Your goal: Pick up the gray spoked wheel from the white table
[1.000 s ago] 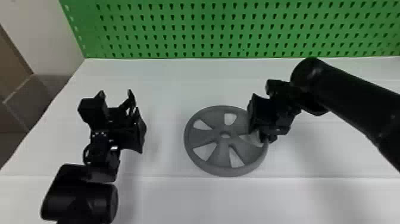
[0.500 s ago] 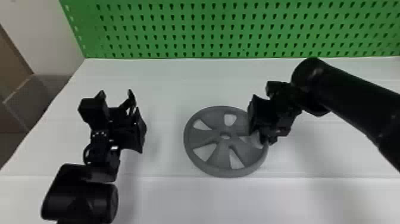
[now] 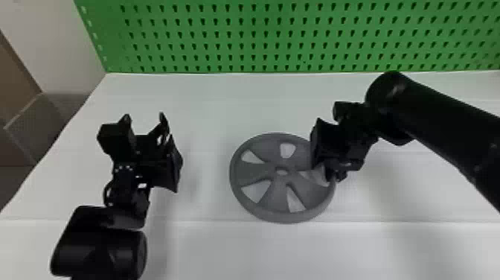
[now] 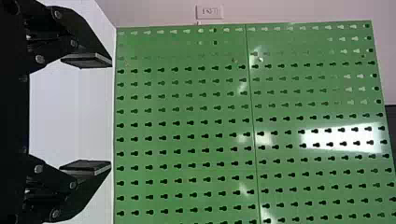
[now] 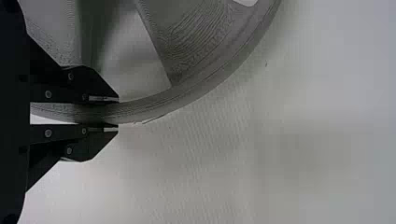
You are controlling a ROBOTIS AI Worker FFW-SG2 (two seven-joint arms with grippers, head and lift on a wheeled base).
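While the wheel [image 3: 256, 171] lay face up over the middle of the table [image 3: 208, 245], the right gripper [image 3: 336, 174] was clamped on its rim, at the side toward the robot's right. In the right wrist view the two black fingers [image 5: 88, 86] pinched that rim [image 5: 187, 95] between them, one on the inner side, by an opening between spokes, and one on the outer side. The wheel was gray, with broad spokes running out from a small hub [image 3: 282, 172] that had a hole in it. It looked nearly level; whether its underside touched the table all round could not be told.

The left gripper [image 3: 144, 118] stood over the table on the robot's left, well apart from the wheel. It was released, its fingers [image 4: 88, 59] spread wide and pointing toward the green pegboard [image 4: 187, 140]. That pegboard rose along the far edge of the table, its holes set in rows.
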